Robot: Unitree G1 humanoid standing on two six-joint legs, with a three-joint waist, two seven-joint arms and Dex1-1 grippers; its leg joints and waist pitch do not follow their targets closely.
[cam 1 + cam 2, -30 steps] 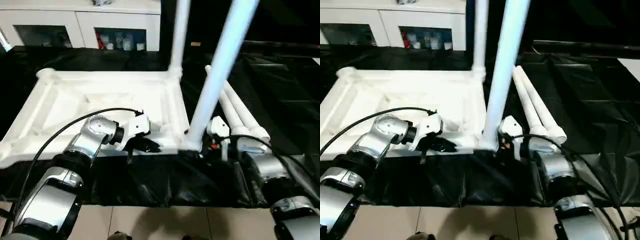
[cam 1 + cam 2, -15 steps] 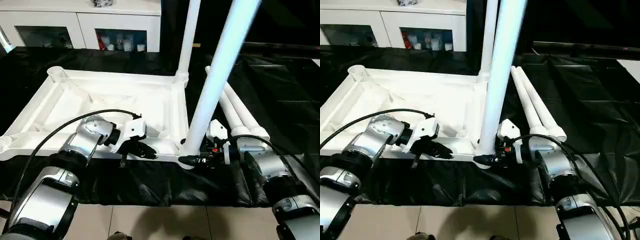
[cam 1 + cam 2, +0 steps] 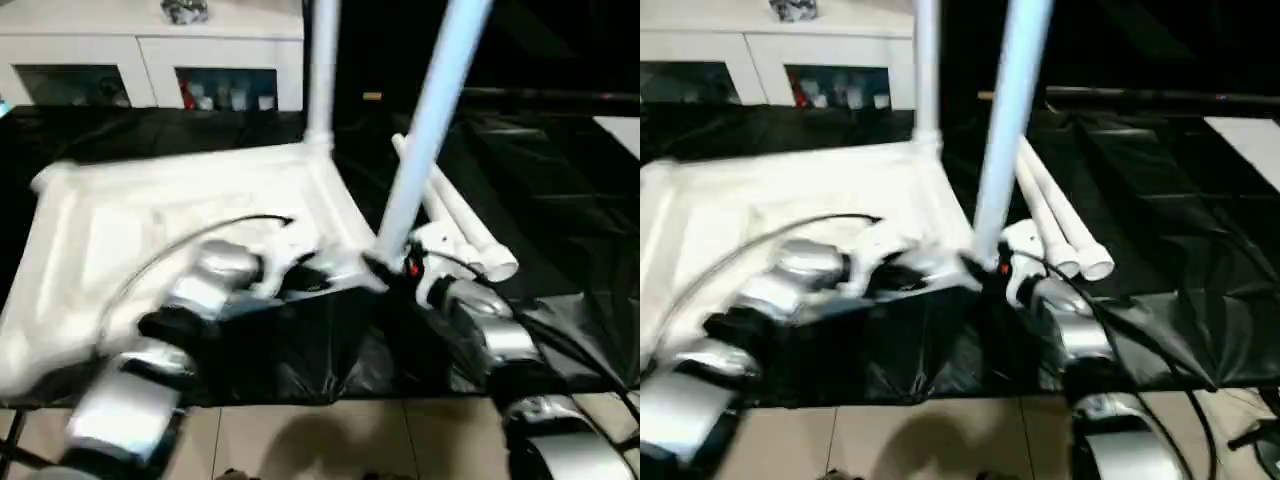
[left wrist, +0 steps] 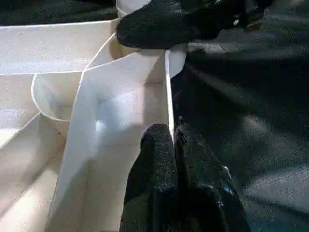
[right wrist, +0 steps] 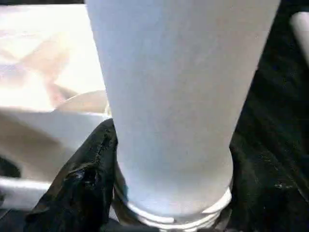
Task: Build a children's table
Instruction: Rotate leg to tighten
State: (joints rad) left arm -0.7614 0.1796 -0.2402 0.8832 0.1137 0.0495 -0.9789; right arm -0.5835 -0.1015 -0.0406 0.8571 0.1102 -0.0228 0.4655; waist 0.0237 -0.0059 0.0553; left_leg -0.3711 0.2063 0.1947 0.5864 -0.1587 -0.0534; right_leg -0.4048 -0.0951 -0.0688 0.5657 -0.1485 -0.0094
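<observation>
White plastic tabletop (image 3: 180, 210) lies underside-up, centre-left; a leg (image 3: 425, 130) rises at its near-right corner.
My right gripper (image 5: 166, 193) clasps that light, slippery tube low; my left gripper (image 4: 175, 145) pinches the stiff rim.

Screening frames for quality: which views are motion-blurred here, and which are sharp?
Left and right eye views: heavily smeared, worst on the left arm and tabletop. Left wrist view: crisp on the left gripper pinching the tabletop's rim. Right wrist view: the leg is soft, too close to focus.
</observation>
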